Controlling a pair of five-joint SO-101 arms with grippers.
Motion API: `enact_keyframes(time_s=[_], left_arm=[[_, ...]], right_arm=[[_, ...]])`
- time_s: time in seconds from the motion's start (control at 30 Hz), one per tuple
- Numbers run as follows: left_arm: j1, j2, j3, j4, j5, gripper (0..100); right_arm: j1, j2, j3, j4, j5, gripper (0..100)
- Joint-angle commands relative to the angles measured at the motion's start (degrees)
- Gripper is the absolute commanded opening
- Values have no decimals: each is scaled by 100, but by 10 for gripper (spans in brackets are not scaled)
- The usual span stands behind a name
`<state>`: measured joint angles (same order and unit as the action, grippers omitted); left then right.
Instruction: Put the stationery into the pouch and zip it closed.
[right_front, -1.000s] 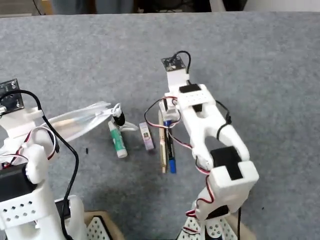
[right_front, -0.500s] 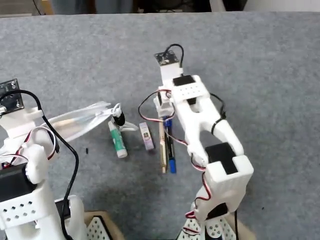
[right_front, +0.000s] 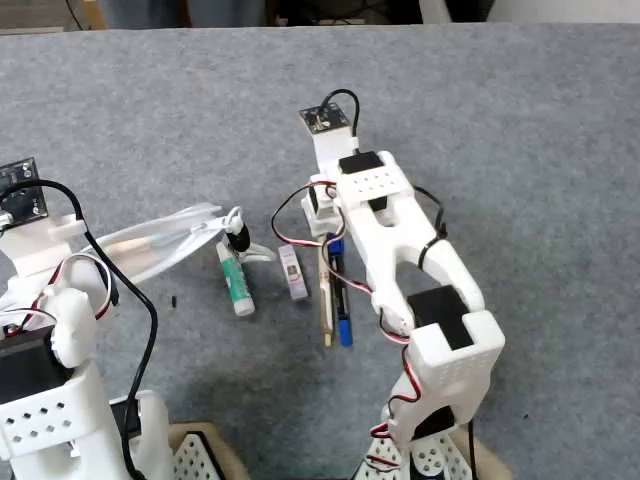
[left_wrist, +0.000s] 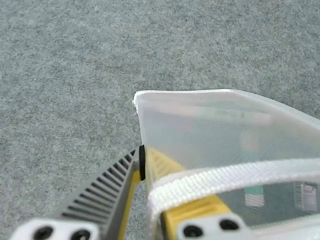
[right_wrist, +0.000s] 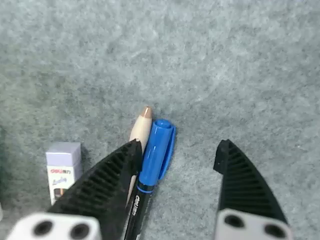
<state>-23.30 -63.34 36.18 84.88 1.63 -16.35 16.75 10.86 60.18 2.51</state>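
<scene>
Pouch (right_front: 165, 245): clear, white zip edge, white strap; one, corner pinched in left hand (left_wrist: 142, 162). Long axis runs across grey tabletop (right_front: 520, 120) toward glue stick (right_front: 236, 283). Near it: one glue stick, one purple eraser (right_front: 293, 273), one wooden pencil (right_front: 325, 310), one blue pen (right_front: 342, 320). Pencil and pen parallel, touching, tips between fingers of right hand (right_wrist: 177, 150), spread wide.

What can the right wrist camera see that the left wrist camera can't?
Right wrist view: the open right gripper hangs over a blue pen and a wooden pencil lying side by side, with a lilac eraser nearby.
Left wrist view: the left gripper pinches the edge of the clear pouch, which has a white strap.
Both: the grey fuzzy table underneath.
</scene>
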Motion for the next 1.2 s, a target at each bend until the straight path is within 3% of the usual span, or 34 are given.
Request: enact_keyframes(time_s=[0.0,0.3,0.83,1.17], left_arm=[[75,-18,-66,0,35,29],[75,-18,-75,0,35,29],[75,-26,-66,0,35,29],[66,-26,-84,9,35,29]], right_arm=[[-35,-22,13,-9,53,248],[123,286,207,-255,44,248],[211,1103,-752,-185,18,247],[202,1851,-1648,695,18,247]])
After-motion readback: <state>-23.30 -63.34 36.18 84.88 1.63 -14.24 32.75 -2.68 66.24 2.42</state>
